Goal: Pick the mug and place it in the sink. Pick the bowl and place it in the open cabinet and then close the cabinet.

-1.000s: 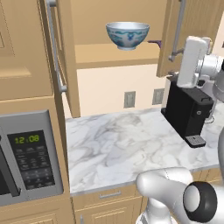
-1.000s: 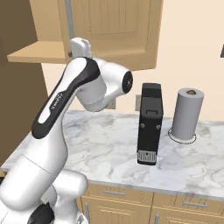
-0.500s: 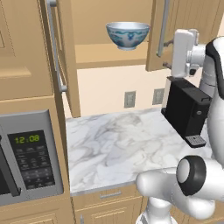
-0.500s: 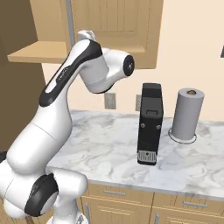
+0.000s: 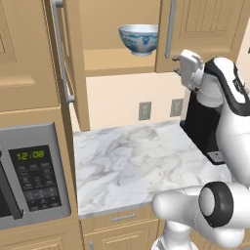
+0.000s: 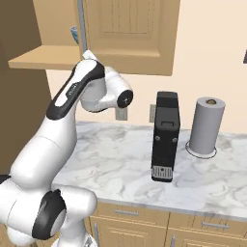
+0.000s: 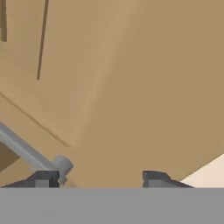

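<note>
The white bowl (image 5: pixel 139 39) with blue patterning stands on the shelf of the light-wood upper cabinet (image 5: pixel 112 61); in the right base view its rim (image 6: pixel 74 34) peeks out left of the door. The cabinet's left door (image 5: pixel 73 73) stands wide open. Its right door (image 5: pixel 200 29) is partly swung across the opening. My gripper (image 5: pixel 176 66) is up at that door's lower edge, just below its bar handle (image 5: pixel 170 29). In the hand view the gripper (image 7: pixel 100 179) is open, facing the door panel, with the handle's end (image 7: pixel 61 165) by the left fingertip (image 7: pixel 43 178). The mug and sink are out of view.
A black coffee machine (image 6: pixel 165 135) stands on the marble counter (image 5: pixel 132 156), right under my arm. A grey paper-towel roll (image 6: pixel 206 125) is to its right. A microwave (image 5: pixel 34 176) sits at the left. Wall outlets (image 5: pixel 144 110) are behind the counter.
My hand has moved left along the cabinet front, and the right door's handle edge has swung left with it, covering more of the opening. The bowl has stayed put.
</note>
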Robot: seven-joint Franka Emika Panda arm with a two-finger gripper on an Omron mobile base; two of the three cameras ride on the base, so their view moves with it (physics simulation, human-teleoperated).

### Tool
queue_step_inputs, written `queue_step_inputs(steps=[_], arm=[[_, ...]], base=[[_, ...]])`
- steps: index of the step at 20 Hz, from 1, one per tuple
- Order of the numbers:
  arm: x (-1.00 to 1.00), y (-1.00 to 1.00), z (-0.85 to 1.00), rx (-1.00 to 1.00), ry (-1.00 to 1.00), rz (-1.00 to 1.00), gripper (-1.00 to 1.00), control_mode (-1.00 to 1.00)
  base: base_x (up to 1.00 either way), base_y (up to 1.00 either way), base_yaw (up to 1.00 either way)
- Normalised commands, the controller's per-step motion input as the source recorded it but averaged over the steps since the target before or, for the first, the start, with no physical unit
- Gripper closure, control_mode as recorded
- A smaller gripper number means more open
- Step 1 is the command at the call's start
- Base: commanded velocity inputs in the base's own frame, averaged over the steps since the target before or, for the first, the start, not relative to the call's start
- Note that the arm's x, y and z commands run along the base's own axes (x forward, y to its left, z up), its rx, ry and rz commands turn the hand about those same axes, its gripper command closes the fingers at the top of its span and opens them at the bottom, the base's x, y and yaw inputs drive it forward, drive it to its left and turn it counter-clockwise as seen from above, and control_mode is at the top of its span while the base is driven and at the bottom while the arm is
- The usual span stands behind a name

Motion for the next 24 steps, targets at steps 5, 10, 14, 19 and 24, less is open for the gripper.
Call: queue_step_inputs(steps=[5, 10, 14, 19, 24], arm=[[1.0, 0.08, -0.12, -0.03, -0.12, -0.48, -1.0, -1.0], [0.64, -0.11, 0.15, 0.14, 0.1, -0.41, -1.0, -1.0], [-0.37, -0.56, 0.61, 0.31, 0.27, -0.26, -1.0, -1.0], [-0.9, -0.8, 0.27, 0.32, 0.07, -0.05, -1.0, -1.0], [-0.78, -0.86, 0.55, 0.28, 0.03, 0.03, -1.0, -1.0]], base=[[0.0, 0.0, 0.0], [0.0, 0.0, 0.0], [0.0, 0.0, 0.0], [0.0, 0.0, 0.0], [0.0, 0.0, 0.0]])
